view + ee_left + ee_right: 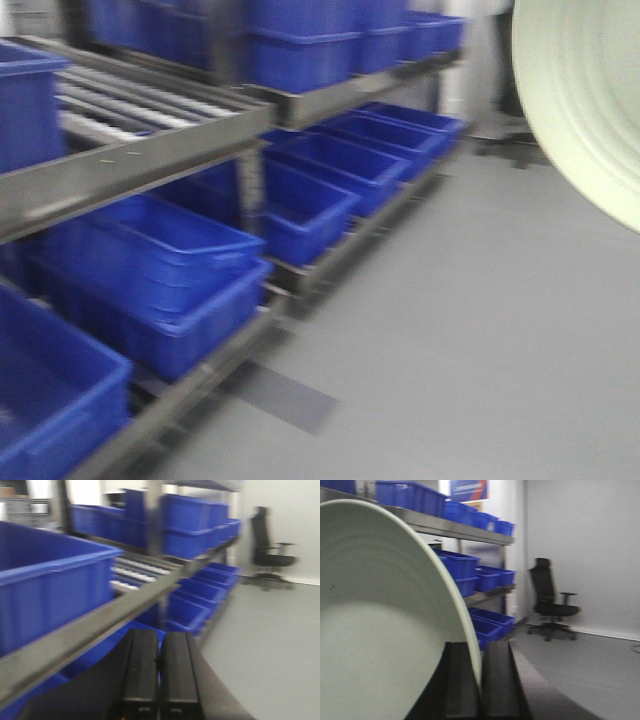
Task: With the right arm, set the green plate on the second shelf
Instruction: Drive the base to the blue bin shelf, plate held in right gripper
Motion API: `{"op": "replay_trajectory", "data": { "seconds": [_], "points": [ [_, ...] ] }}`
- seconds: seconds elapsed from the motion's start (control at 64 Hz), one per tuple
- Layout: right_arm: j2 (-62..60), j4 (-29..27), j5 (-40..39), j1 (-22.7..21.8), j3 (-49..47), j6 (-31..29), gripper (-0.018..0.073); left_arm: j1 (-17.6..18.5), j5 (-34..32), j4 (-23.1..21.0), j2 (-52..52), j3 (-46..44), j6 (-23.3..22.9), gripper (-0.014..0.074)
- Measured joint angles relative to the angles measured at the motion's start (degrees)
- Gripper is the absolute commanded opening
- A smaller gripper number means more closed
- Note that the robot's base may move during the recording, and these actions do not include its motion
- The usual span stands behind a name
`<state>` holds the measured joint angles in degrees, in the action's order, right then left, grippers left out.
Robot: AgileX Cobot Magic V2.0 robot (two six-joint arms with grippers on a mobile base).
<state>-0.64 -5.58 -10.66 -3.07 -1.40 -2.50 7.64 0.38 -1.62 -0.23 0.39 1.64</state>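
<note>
- Green plate (380,620) is up on edge, off to the right of the rack (150,160), with your right gripper (478,652) clamped on its rim.
- Your left gripper (160,650) has its jaws pressed together, empty, beside the blue bins (50,595).

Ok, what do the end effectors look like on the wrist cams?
They look alike. The left end effector has two flat, black, rectangular fingers with softly rounded edges, on a wider black base. The right end effector is the same. No cables show, but small pale marks do at the base of the left fingers, though the frames are blurred.
</note>
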Motion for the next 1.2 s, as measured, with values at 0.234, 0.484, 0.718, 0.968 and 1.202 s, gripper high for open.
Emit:
{"op": "replay_trajectory", "data": {
  "seconds": [0.234,0.484,0.718,0.968,1.202],
  "points": [
    [0.00,0.00,0.00,0.00,0.00,0.00,0.0053,0.00,0.00,0.00,0.00,0.00,0.00,0.0130],
    [0.00,0.00,0.00,0.00,0.00,0.00,0.0053,0.00,0.00,0.00,0.00,0.00,0.00,0.0130],
    [0.00,0.00,0.00,0.00,0.00,0.00,0.0053,0.00,0.00,0.00,0.00,0.00,0.00,0.0130],
    [0.00,0.00,0.00,0.00,0.00,0.00,0.0053,0.00,0.00,0.00,0.00,0.00,0.00,0.0130],
    [0.00,-0.32,-0.13,0.00,0.00,0.38,0.0053,0.00,0.00,0.00,0.00,0.00,0.00,0.0130]
  ]
}}
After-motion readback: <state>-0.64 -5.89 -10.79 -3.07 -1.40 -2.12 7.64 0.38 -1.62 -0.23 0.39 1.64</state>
